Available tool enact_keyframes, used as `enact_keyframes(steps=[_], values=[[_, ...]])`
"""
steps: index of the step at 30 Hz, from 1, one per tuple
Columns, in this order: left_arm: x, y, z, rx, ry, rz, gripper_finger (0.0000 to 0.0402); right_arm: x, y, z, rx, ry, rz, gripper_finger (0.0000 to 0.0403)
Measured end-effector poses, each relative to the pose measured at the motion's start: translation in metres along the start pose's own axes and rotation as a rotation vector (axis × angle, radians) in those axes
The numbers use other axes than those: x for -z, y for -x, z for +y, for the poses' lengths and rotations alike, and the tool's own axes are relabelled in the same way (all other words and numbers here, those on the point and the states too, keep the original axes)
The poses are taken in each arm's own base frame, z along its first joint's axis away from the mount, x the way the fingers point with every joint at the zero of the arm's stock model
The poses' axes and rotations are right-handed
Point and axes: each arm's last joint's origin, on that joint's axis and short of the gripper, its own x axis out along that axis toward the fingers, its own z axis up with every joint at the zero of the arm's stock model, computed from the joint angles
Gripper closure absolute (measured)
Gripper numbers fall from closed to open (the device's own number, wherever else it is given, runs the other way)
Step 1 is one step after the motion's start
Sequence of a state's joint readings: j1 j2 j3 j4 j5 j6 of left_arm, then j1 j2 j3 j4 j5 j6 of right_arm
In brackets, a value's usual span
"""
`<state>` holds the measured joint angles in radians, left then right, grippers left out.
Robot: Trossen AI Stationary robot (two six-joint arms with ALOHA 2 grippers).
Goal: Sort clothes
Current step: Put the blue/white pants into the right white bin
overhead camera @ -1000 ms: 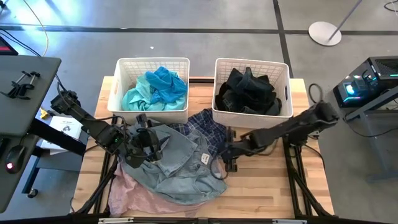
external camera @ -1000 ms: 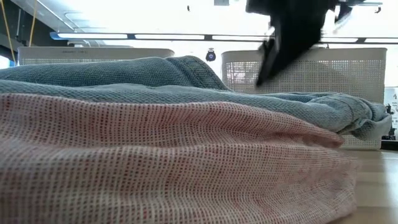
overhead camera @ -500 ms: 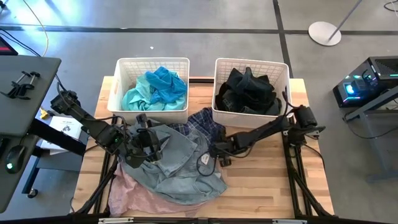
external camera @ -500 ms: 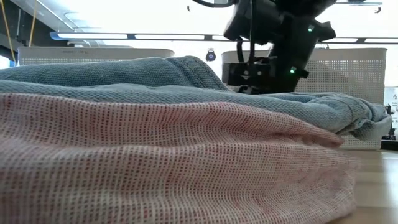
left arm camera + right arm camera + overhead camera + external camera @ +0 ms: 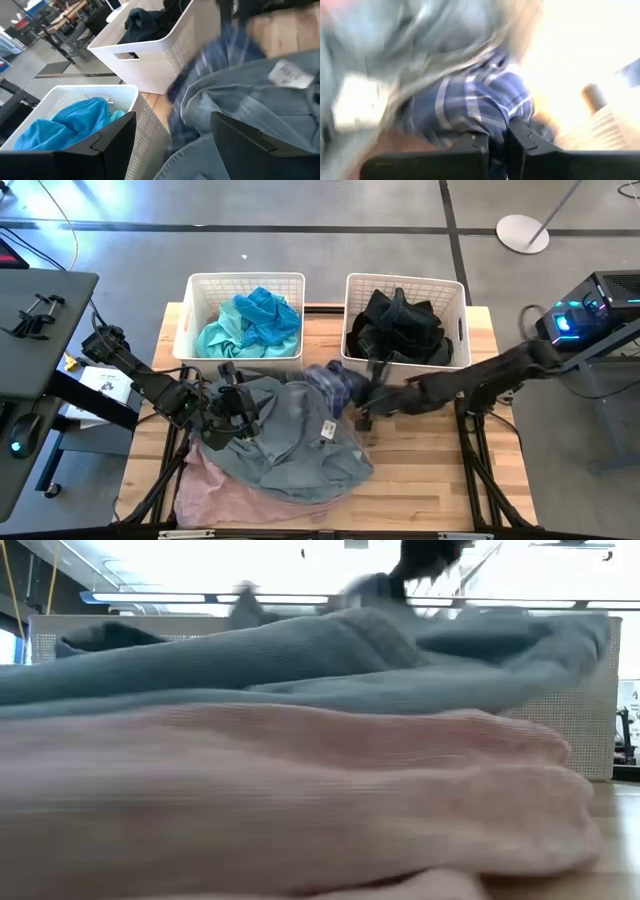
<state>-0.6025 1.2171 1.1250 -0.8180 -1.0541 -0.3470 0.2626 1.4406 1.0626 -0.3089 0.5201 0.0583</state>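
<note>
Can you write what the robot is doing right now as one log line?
right gripper: shut on plaid shirt, pulling it from under jeans | left gripper: open over jeans | pile: on table

Both arms are dark, jointed tubes; black cables loop by the left hand above the bench. The right hand has blocky black fingers.

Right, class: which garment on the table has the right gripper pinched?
The navy-white plaid garment. The right gripper is shut on its edge, while the denim garment and pale pink garment lie ungripped.
</note>
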Motion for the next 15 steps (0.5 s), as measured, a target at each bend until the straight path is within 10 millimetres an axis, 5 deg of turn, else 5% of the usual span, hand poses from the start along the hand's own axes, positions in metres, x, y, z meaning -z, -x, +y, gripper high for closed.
enact_keyframes(steps=[8,15], values=[[0.000,0.000,0.000,-0.011,0.000,-0.004,0.0154,-0.073,0.103,-0.044,0.156,-0.154,-0.771,0.0396],[0.000,0.000,0.000,-0.011,-0.001,-0.004,0.0154,-0.089,0.172,-0.090,0.605,-0.177,-1.221,0.0399]])
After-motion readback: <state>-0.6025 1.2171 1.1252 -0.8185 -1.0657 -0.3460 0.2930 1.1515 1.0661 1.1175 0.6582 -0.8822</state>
